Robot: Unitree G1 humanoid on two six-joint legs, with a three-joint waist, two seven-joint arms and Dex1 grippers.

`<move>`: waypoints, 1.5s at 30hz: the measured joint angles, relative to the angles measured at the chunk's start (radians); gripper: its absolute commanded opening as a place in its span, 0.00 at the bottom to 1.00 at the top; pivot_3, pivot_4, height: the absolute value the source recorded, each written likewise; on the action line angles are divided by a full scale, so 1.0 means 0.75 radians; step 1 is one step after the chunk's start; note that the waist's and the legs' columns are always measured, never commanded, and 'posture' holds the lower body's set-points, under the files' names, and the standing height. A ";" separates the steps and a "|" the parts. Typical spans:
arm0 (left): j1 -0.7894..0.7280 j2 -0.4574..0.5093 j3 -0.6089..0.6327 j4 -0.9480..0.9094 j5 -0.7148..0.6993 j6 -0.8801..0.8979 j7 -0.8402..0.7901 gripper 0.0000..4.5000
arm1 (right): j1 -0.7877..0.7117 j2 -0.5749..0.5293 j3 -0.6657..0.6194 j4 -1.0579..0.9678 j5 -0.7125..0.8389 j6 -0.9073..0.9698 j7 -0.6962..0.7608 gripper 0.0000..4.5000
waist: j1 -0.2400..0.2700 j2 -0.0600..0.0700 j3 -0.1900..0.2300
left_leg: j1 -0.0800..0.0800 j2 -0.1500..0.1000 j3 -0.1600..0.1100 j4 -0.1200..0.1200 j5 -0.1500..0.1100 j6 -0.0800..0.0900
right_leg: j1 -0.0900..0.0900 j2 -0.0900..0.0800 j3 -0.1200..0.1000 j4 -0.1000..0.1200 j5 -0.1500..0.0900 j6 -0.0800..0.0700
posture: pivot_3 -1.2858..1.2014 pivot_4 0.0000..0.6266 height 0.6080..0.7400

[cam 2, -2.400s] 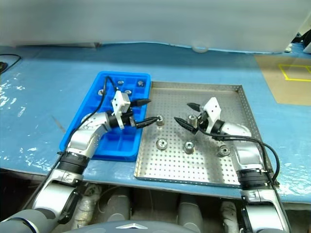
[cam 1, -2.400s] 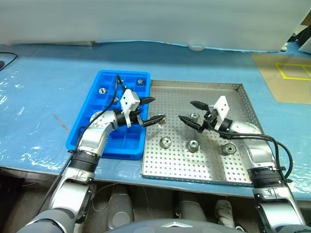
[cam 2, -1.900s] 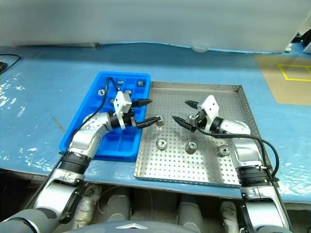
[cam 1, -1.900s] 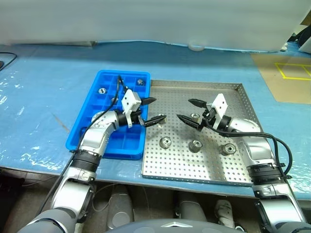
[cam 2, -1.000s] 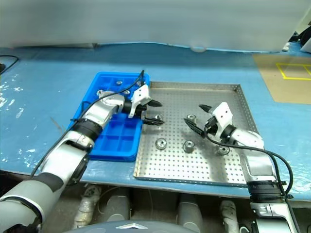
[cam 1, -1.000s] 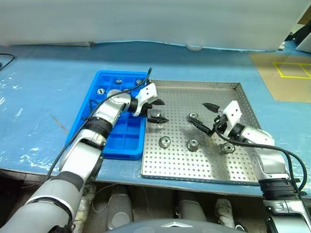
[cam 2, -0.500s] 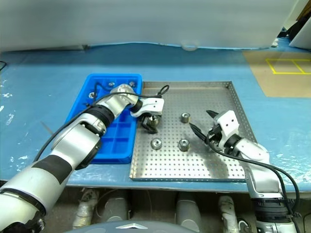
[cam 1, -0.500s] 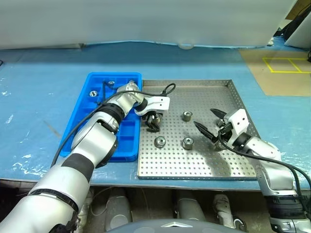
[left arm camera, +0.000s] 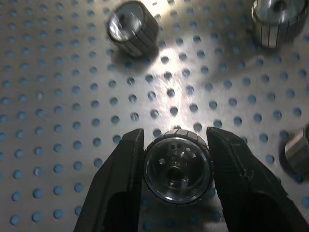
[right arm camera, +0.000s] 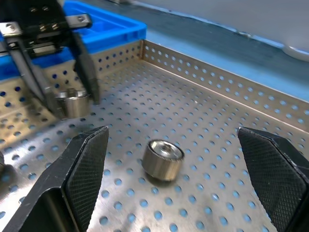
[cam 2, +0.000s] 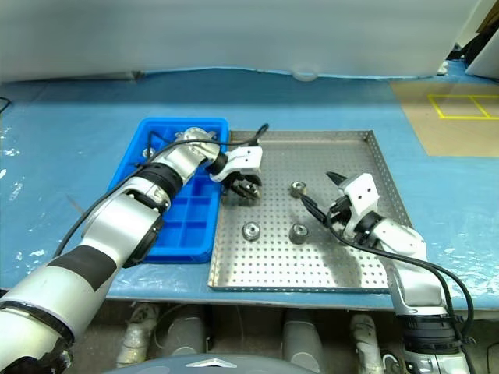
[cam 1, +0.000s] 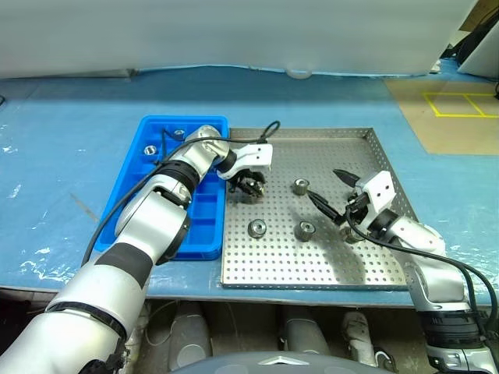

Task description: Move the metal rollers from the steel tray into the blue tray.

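**Occlusions and cut-offs**

In the left wrist view we see one roller cut by the frame edge and another clipped at the top. The roller nearest the right gripper is hidden behind it; we cannot read it.

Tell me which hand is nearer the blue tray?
Left. The left hand grips a roller just beside the blue tray; the right hand hovers farther across the steel tray.

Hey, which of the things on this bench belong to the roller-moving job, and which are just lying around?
Belongs to the job:
- metal rollers
- roller gripped by the left end effector
- steel tray
- blue tray
- open right end effector

Just lying about:
- blue table cover
- brown mat with yellow tape
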 measured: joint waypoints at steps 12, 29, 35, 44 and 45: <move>0.748 -0.007 0.430 -1.120 -0.364 0.495 0.617 0.37 | -0.507 0.108 0.252 0.311 0.085 0.093 0.344 1.00 | 0.043 -0.001 0.001 | -0.007 0.004 -0.002 0.000 0.000 0.000 | -0.003 0.000 -0.009 0.000 -0.001 -0.002 | 0.57 0.24 1.00; 1.369 -0.048 0.655 -1.876 -0.366 0.572 1.424 0.37 | -0.952 0.366 0.381 0.994 -0.027 -0.206 0.696 1.00 | 0.217 -0.001 0.001 | -0.024 0.006 -0.029 0.000 0.003 -0.005 | -0.003 0.000 -0.035 0.001 -0.004 -0.008 | 0.71 0.24 1.00; 1.381 -0.011 0.663 -1.841 -0.388 0.564 1.451 0.37 | -0.951 0.390 0.381 1.016 -0.044 -0.224 0.715 1.00 | 0.272 -0.001 0.001 | -0.026 0.006 -0.033 0.003 0.004 -0.007 | -0.003 0.000 -0.037 0.005 -0.004 -0.008 | 0.71 0.24 1.00; 1.187 0.057 0.651 -1.637 -0.445 0.501 1.382 0.37 | -0.890 0.377 0.376 0.952 -0.054 -0.212 0.703 1.00 | 0.299 -0.001 0.001 | -0.024 0.006 -0.034 0.004 0.006 -0.009 | -0.002 0.000 -0.037 0.008 -0.004 -0.007 | 0.68 0.24 1.00; 1.168 0.066 0.644 -1.603 -0.445 0.499 1.368 0.37 | -0.881 0.371 0.375 0.935 -0.054 -0.207 0.695 1.00 | 0.298 -0.001 0.001 | -0.024 0.006 -0.034 0.004 0.006 -0.010 | -0.002 0.000 -0.037 0.008 -0.004 -0.007 | 0.67 0.24 1.00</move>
